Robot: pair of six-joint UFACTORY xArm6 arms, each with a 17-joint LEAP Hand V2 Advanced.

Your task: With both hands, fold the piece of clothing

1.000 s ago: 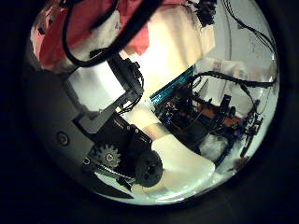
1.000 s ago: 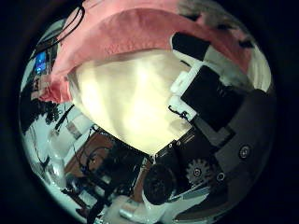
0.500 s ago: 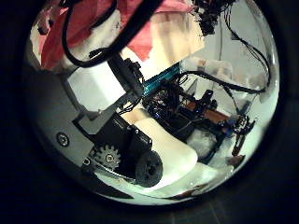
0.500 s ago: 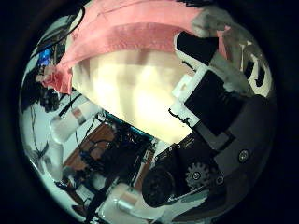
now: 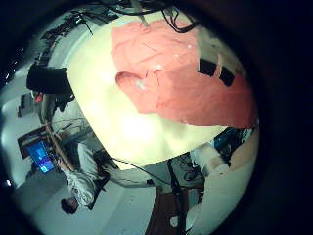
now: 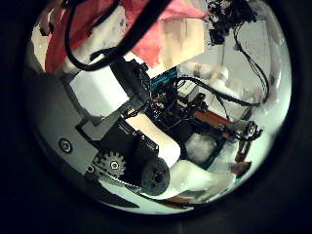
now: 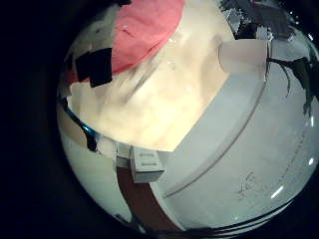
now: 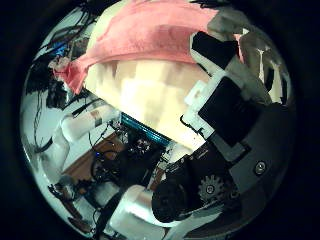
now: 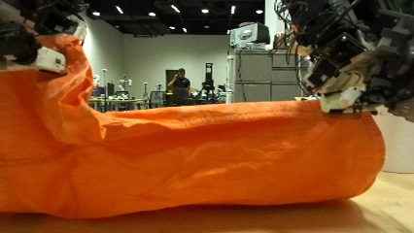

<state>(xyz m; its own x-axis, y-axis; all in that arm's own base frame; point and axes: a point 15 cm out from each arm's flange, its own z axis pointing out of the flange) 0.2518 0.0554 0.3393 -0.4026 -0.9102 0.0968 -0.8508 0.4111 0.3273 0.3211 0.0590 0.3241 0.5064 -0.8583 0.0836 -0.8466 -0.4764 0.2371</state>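
An orange piece of clothing (image 9: pixel 207 155) hangs spread wide between my two hands, its lower edge resting on the pale table (image 9: pixel 378 210). My left hand (image 9: pixel 31 37) is shut on one upper corner. My right hand (image 9: pixel 344 60) is shut on the other, slightly lower. The right thumb side palm view has the cloth (image 8: pixel 150 40) draped from that hand's fingers (image 8: pixel 232 98) over the table. From the left little finger side, the cloth (image 5: pixel 186 78) lies rumpled over the cream table (image 5: pixel 108 108). It also shows as cloth (image 7: pixel 146 30) on the right little finger side.
The table's edge (image 7: pixel 199 129) runs close under my right hand, with a white block (image 7: pixel 244 55) beyond it. Workshop racks and benches stand behind the table (image 9: pixel 258 73). Electronics and cabling sit off the table's side (image 6: pixel 210 112).
Both thumb side palm views have shifted, so both hands have moved. Less table and more of the room below shows in them. The cloth stays at both hands' fingers.
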